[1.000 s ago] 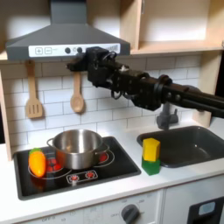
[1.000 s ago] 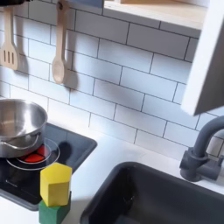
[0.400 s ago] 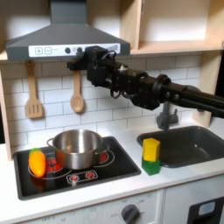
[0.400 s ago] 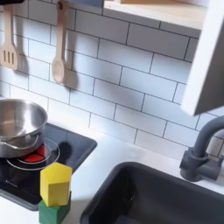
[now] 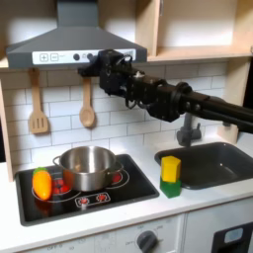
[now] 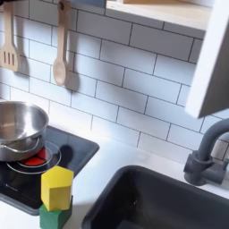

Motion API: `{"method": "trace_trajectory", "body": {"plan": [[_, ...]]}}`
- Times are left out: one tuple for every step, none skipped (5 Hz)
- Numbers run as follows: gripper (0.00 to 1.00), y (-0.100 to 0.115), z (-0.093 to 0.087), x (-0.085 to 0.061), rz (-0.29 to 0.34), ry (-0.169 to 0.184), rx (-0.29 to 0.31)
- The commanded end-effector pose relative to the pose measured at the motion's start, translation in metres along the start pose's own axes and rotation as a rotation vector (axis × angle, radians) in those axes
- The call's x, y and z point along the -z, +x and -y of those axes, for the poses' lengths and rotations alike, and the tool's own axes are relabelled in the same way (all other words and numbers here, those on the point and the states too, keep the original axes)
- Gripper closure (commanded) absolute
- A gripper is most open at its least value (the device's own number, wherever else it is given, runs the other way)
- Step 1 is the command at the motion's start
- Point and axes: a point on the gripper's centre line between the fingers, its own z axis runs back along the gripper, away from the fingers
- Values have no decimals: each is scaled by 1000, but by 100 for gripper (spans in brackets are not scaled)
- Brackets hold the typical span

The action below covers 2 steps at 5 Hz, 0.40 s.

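In the first exterior view the gripper [image 5: 87,67] is raised high against the tiled wall, just under the range hood [image 5: 74,44]. The wooden spoon [image 5: 87,107] hangs directly below the fingers, close by; contact cannot be confirmed. A wooden spatula [image 5: 38,109] hangs further toward the first exterior view's left. Below, on the stove [image 5: 99,193], stand a steel pot [image 5: 87,166] and an orange object [image 5: 42,183]. A yellow block on a green block [image 5: 171,175] sits on the tabletop [image 5: 109,222] beside the sink [image 5: 217,163]. How far the fingers are parted cannot be told; nothing is visibly held.
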Motion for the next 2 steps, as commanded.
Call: {"method": "trace_trajectory", "body": {"plan": [[100,-2,-2,5,-13,2,-4],[100,-4,-3,4,-15,5,-2]]}}
